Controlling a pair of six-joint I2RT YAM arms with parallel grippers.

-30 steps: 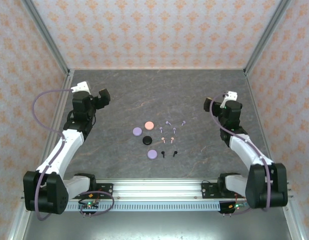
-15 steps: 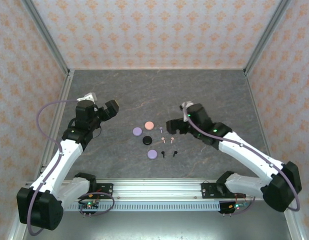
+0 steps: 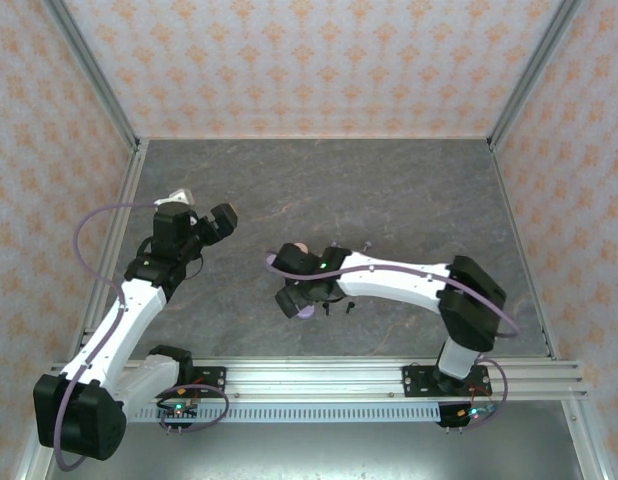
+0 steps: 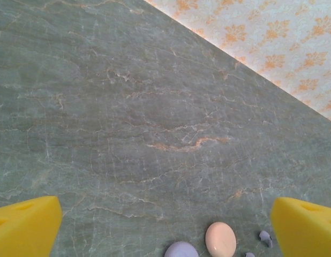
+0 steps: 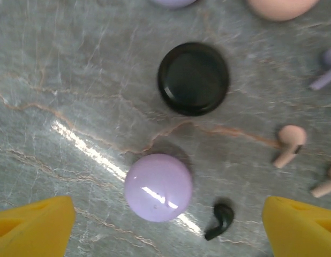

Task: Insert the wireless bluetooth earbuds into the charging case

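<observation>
One black bud [image 5: 220, 219] lies on the table [image 5: 74, 107], just beside the lilac case [image 5: 158, 187]. It sits between the fingers of the right tool [image 5: 166, 227], nearer the right-hand one in the wrist view. Its long axis slants, stem down-left and head up-right. Two pink buds [image 5: 288, 143] slant likewise. Both tools gape wide and empty; the left tool [image 4: 165, 214] hangs well apart.

No legible text or markings anywhere.
</observation>
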